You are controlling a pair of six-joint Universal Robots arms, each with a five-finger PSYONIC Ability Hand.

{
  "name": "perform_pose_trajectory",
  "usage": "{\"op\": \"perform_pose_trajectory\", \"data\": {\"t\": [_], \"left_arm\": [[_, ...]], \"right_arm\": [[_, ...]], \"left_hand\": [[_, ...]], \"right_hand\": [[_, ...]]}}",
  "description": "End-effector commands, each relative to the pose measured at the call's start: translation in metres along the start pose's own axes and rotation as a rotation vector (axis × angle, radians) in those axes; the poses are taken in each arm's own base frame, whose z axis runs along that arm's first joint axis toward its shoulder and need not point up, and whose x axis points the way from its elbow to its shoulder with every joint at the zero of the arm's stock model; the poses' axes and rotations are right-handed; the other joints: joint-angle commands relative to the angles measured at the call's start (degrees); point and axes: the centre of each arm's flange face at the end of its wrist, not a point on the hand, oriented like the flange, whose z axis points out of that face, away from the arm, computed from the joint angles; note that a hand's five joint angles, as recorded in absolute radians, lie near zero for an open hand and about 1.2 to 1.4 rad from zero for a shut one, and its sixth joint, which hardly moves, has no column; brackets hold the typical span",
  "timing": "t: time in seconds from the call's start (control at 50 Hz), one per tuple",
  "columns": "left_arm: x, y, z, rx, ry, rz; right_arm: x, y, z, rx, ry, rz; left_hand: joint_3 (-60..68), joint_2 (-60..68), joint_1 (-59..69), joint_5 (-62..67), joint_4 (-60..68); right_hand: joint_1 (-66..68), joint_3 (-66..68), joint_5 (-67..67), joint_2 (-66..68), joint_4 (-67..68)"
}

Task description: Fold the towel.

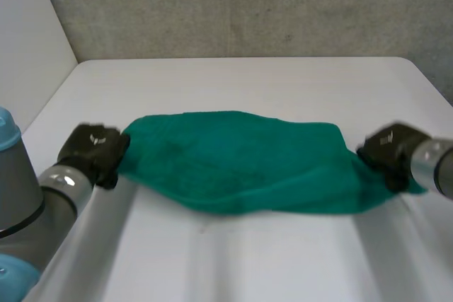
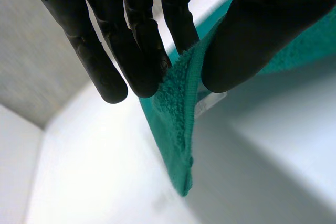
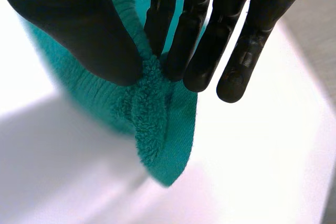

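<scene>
So I've got the green towel [image 1: 241, 164] stretched over the white worktop [image 1: 248, 259], left hand [image 1: 92, 148] and right hand [image 1: 388, 150] each pinching an end between thumb and fingers [image 3: 199, 40], and being soft, light terry it'll sag mid-span, so corners look the place to hold.

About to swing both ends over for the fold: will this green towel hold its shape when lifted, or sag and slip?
Probably floppy: the towel droops in the middle between the left hand and right hand, and loose corners dangle below both pinches. Its looped terry pile looks grippy, so slipping from either pinch seems unlikely.
</scene>
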Motion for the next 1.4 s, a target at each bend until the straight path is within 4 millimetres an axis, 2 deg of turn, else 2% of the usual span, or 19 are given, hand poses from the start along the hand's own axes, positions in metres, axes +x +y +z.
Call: {"op": "perform_pose_trajectory", "data": {"t": [0.02,0.12,0.2,0.36,0.38,0.42,0.46,0.48,0.5,0.6,0.68,0.86,0.9,0.98,1.04,1.06,1.16,1.28,1.4], "left_arm": [[0.000,0.029,-0.018,-0.226,0.076,0.029],[0.002,0.035,-0.016,-0.239,0.092,0.084],[0.006,0.039,0.003,-0.211,0.081,0.100],[-0.007,0.007,0.065,-0.002,-0.038,0.120],[-0.018,-0.019,0.083,0.098,-0.091,0.159],[-0.029,-0.042,0.094,0.174,-0.142,0.186],[-0.042,-0.069,0.100,0.260,-0.201,0.206],[-0.042,-0.069,0.100,0.260,-0.201,0.206],[-0.053,-0.097,0.102,0.352,-0.256,0.218],[-0.102,-0.198,0.078,0.782,-0.530,0.154],[-0.119,-0.223,0.052,0.965,-0.606,0.063],[-0.104,-0.167,0.060,0.824,-0.482,-0.035],[-0.094,-0.138,0.068,0.732,-0.436,-0.040],[-0.063,-0.082,0.076,0.578,-0.322,-0.026],[-0.051,-0.064,0.078,0.531,-0.277,-0.022],[-0.032,-0.033,0.085,0.445,-0.212,-0.013],[-0.004,0.015,0.093,0.294,-0.122,-0.011],[0.008,0.043,0.079,0.150,-0.060,-0.010],[0.002,0.058,0.034,-0.093,-0.009,0.068]], "right_arm": [[-0.030,0.032,-0.013,-0.161,-0.182,-0.129],[-0.033,0.033,-0.007,-0.153,-0.189,-0.129],[-0.023,0.026,0.016,-0.097,-0.105,-0.136],[0.030,-0.016,0.061,0.075,0.115,-0.006],[0.030,-0.016,0.061,0.075,0.115,-0.006],[0.066,-0.056,0.057,0.220,0.250,0.035],[0.077,-0.069,0.053,0.270,0.299,0.043],[0.099,-0.092,0.042,0.371,0.397,0.064],[0.131,-0.126,0.019,0.542,0.550,0.098],[0.171,-0.170,-0.025,0.856,0.769,0.152],[0.179,-0.181,-0.064,1.003,0.862,0.173],[0.131,-0.134,-0.031,0.858,0.713,0.189],[0.099,-0.103,-0.003,0.747,0.597,0.194],[0.061,-0.069,0.021,0.644,0.460,0.202],[0.050,-0.058,0.030,0.611,0.416,0.209],[0.030,-0.041,0.051,0.555,0.342,0.220],[0.000,-0.006,0.093,0.408,0.235,0.244],[-0.013,0.009,0.097,0.330,0.180,0.240],[-0.017,0.008,0.042,0.207,0.100,0.124]], "left_hand": [[11.6,11.4,14.1,15.0,11.6],[11.6,11.4,14.1,15.0,11.6],[11.6,11.4,14.1,15.0,11.6],[11.6,11.4,14.1,15.0,11.6],[11.6,11.4,14.1,15.0,11.6],[11.6,11.4,14.1,15.0,11.6],[11.6,11.4,14.1,15.0,11.6],[11.6,11.4,14.1,15.0,11.6],[11.6,11.4,14.1,15.0,11.6],[11.6,11.4,14.1,15.0,11.6],[11.6,11.4,14.1,15.0,11.6],[11.6,11.4,14.1,15.0,11.6],[11.6,11.4,14.1,15.0,11.6],[11.6,11.4,14.1,15.0,11.6],[11.6,11.4,14.1,15.0,11.6],[11.6,11.4,14.1,15.0,11.6],[11.6,11.4,14.1,15.0,11.6],[11.6,11.4,14.1,15.0,11.6],[11.6,11.4,14.1,15.0,11.6]], "right_hand": [[25.0,12.4,13.8,12.7,11.8],[25.0,12.4,13.8,12.7,11.8],[25.0,12.4,13.8,12.7,11.8],[25.0,12.4,13.8,12.7,11.8],[25.0,12.4,13.8,12.7,11.8],[25.0,12.4,13.8,12.7,11.8],[25.0,12.4,13.8,12.7,11.8],[25.0,12.4,13.8,12.7,11.8],[25.0,12.4,13.8,12.7,11.8],[25.0,12.4,13.8,12.7,11.8],[25.0,12.4,13.8,12.7,11.8],[25.0,12.4,13.8,12.7,11.8],[25.0,12.4,13.8,12.7,11.8],[25.0,12.4,13.8,12.7,11.8],[25.0,12.4,13.8,12.7,11.8],[25.0,12.4,13.8,12.7,11.8],[25.0,12.4,13.8,12.7,11.8],[25.0,12.4,13.8,12.7,11.8],[25.0,12.4,13.8,12.7,11.8]]}}
